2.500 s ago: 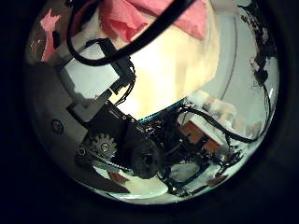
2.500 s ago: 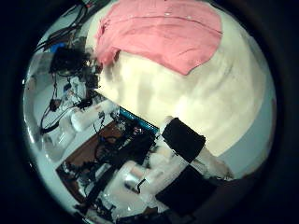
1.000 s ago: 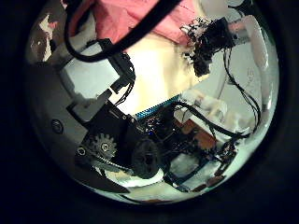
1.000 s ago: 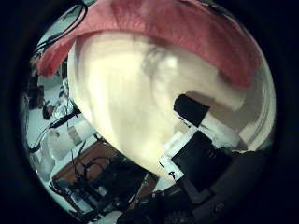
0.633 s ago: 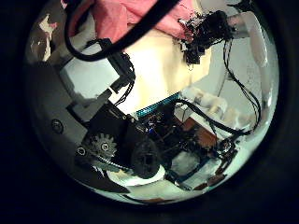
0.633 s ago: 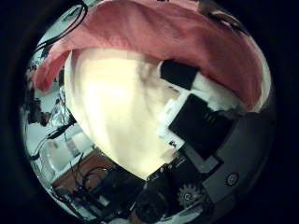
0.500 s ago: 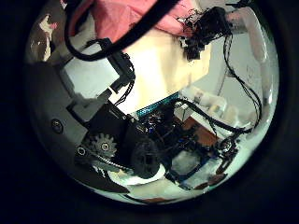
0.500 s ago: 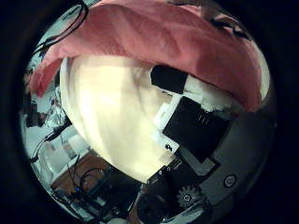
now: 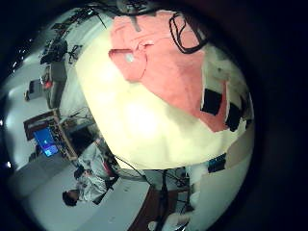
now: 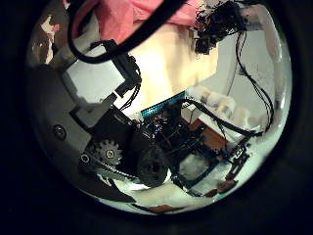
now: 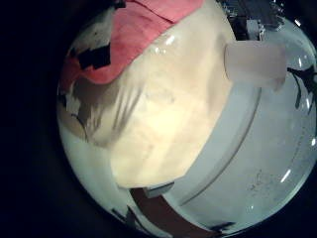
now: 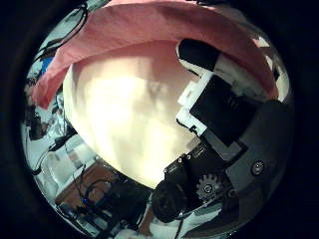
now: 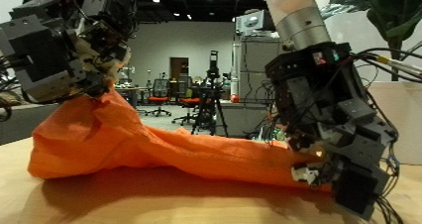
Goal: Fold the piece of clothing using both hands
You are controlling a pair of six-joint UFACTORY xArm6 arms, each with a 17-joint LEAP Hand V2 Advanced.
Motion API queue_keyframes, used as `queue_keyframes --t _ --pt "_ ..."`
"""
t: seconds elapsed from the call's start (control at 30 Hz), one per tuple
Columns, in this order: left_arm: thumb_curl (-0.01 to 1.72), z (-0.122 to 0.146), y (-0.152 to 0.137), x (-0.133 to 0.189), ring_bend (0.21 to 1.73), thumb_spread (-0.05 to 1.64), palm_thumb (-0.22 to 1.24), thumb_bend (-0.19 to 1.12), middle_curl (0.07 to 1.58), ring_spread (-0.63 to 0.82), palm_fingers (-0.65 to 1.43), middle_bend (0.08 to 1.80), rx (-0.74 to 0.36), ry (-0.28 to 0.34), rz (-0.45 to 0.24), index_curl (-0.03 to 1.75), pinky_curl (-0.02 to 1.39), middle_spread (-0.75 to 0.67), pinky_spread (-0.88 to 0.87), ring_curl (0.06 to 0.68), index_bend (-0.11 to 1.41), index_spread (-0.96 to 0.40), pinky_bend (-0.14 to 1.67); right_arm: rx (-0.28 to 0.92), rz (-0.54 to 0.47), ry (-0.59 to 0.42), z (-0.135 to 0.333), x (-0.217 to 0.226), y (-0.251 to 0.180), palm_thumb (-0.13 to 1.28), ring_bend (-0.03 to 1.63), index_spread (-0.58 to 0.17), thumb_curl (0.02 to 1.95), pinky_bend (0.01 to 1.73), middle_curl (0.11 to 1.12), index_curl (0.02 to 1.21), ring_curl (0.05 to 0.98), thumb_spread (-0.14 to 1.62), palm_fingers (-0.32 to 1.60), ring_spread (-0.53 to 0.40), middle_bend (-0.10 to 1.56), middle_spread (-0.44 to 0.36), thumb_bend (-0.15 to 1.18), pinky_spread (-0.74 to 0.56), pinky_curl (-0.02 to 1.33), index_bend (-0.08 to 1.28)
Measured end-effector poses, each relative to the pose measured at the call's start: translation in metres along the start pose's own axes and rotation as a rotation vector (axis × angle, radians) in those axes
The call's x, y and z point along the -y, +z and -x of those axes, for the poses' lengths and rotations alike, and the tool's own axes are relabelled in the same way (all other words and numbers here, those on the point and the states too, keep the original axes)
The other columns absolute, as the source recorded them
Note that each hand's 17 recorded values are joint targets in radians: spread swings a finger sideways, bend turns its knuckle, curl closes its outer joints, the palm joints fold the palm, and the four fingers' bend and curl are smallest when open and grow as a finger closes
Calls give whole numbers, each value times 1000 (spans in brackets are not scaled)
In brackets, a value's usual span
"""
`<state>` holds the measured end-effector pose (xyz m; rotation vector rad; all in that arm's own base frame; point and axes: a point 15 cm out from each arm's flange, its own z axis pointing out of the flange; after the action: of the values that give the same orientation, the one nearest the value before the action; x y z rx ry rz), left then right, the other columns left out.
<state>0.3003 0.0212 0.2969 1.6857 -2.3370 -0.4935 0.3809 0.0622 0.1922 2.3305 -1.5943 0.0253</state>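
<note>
1. Spread low across the pale table (image 13: pixel 132 206), back from its near edge: an orange garment (image 13: pixel 171 150), bunched into soft folds and drawn up to a peak at one end.
2. Gathered at that peak under the left hand (image 13: pixel 66 46), hanging over the table from above; fingers clenched on the raised cloth, lifting it clear of the tabletop.
3. Trailing from there in a long, thinning strip to the right hand (image 13: pixel 337 115), set down low at the garment's other end.
4. Pressed against the cloth's rim in the right thumb side palm view: a black-tipped finger (image 12: pixel 199 52), with the garment (image 12: pixel 130 35) arching above bare table. Impossible to tell whether closed on the fabric or merely resting there.
5. From the left little finger side palm view, most of the garment (image 9: pixel 168 63) laid out toward one edge of the table (image 9: pixel 144 125), with a wide bare stretch of tabletop beside it.
6. In the left thumb side palm view, a fold of cloth (image 10: pixel 127 15) close against the left hand's own fingers, and the other hand (image 10: pixel 220 24) farther along the table edge.
</note>
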Motion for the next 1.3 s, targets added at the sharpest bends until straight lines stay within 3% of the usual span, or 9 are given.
queue_keyframes --t 0.17,0.37,0.53,0.67,0.9,1.13,1.3 --pt "794 -6 1 -18 1431 859 857 -16 821 -431 1166 1178 -15 31 58 1163 614 -489 -554 505 325 -783 1278 -4 46 -4 -5 -36 -24 1021 1265 -343 422 1166 800 851 627 1096 1189 -242 1140 -194 -7 -378 657 929" --pt "794 -11 -8 -47 1434 859 857 -16 818 -432 1167 1180 -34 65 114 1166 613 -489 -554 506 321 -790 1278 -10 2 -12 -5 -69 -62 1030 1293 -327 434 1194 802 879 631 1130 1161 -236 1164 -183 -10 -356 670 948" --pt "796 -15 -24 -68 1433 859 854 -17 815 -432 1169 1181 -41 86 119 1169 613 -489 -554 507 323 -795 1277 -12 -31 -4 -6 -95 -88 1037 1302 -319 446 1209 801 894 631 1147 1150 -234 1176 -178 -10 -343 677 953" --pt "793 -14 -47 -69 1432 865 846 -18 813 -433 1170 1180 -27 92 84 1170 613 -488 -552 507 324 -798 1280 -10 -44 5 -8 -104 -98 1037 1310 -316 453 1221 799 902 631 1153 1145 -235 1178 -176 -12 -340 679 949" --pt "792 9 -87 -20 1435 863 848 -17 812 -433 1164 1182 10 53 -43 1172 613 -489 -554 509 318 -802 1280 -10 -65 23 -16 -74 -116 1045 1316 -314 467 1234 798 914 631 1153 1141 -234 1179 -175 -10 -331 677 944" --pt "791 37 -109 58 1432 862 848 -17 812 -430 1161 1183 29 20 -95 1174 613 -488 -554 510 319 -804 1282 3 -33 75 -44 -15 -120 1056 1323 -317 479 1241 802 927 628 1145 1139 -234 1184 -176 -12 -323 673 948" --pt "790 51 -106 115 1431 862 848 -17 814 -429 1160 1183 40 28 -103 1175 618 -485 -549 512 319 -802 1290 10 7 102 -62 28 -106 1059 1327 -318 486 1244 801 933 627 1145 1136 -234 1182 -176 -11 -318 674 948"
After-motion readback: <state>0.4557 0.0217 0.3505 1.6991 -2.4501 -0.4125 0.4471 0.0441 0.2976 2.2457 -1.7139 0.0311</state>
